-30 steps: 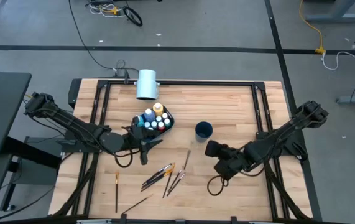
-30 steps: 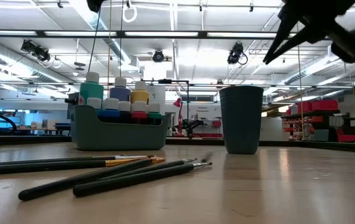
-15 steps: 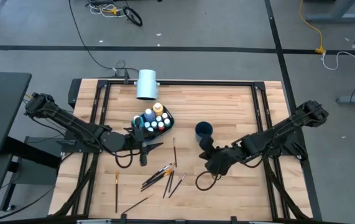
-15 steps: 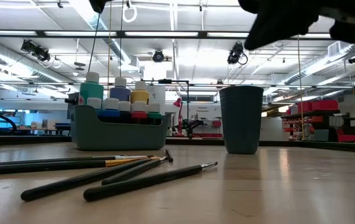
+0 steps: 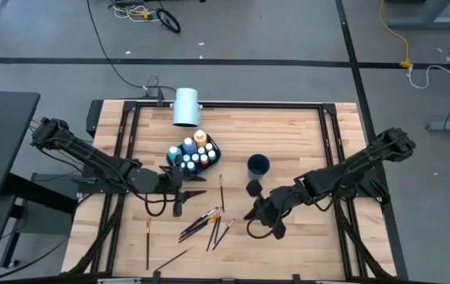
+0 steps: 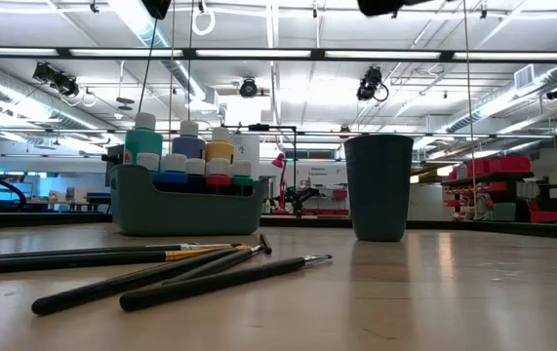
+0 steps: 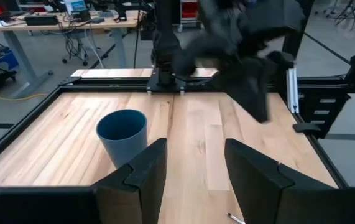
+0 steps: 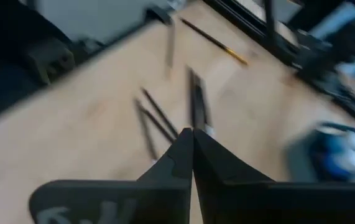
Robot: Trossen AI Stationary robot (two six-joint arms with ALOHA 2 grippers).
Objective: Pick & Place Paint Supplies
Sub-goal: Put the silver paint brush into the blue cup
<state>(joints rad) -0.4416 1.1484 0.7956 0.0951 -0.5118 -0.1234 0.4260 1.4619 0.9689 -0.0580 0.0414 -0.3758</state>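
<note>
A large robotics lab or industrial workshop hall. The low view shows a high open ceiling [image 6: 278, 58] with exposed beams, pipes and strip lights across the upper frame, and racks with red bins [image 6: 497, 185] at the right. In the high view, a wooden tabletop [image 5: 288, 134] in a black metal frame stands on grey concrete floor [image 5: 272, 31], with loose cables [image 5: 142, 12] lying at the upper left
</note>
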